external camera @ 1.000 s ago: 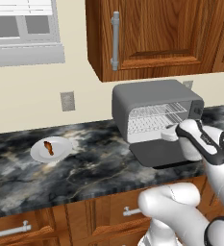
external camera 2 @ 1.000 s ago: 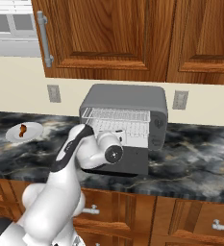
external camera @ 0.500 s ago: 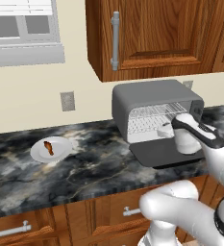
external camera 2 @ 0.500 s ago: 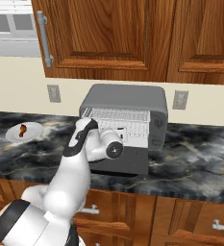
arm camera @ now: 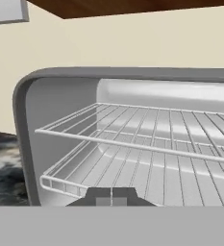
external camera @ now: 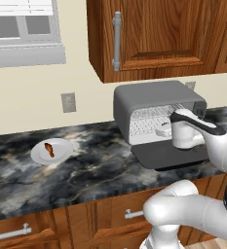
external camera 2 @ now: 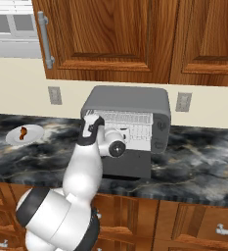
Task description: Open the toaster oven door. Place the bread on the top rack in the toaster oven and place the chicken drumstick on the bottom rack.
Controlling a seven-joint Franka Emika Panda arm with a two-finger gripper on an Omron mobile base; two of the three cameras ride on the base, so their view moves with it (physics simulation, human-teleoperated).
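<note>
The grey boxy toaster oven (external camera: 159, 104) with rounded corners is found standing on the dark marbled stone counter (external camera: 90, 170), and its dark grey flat door panel (external camera: 171, 154) is seen folded fully down in front of the opening. The first step is therefore judged complete. Inside the oven, the upper thin silver wire rack (arm camera: 147, 127) and the lower identical wire rack (arm camera: 132, 175) are both observed bare. The small reddish-brown chicken drumstick (external camera: 49, 149) is noted lying on a white round plate (external camera: 42, 156), well to the left of the oven on the counter. No bread can be made out. Both placements are judged outstanding.

The two-finger gripper (arm camera: 111, 197) is held directly in front of the oven's opening, level with the lower rack; its dark fingertips are seen pressed together with nothing between them, so the hand is closed and empty.

Compared with the earlier frames, the white arm has been drawn up and closer to the oven's mouth, its wrist now standing against the opening rather than low over the door. The oven, door, plate and drumstick are unchanged in position.
</note>
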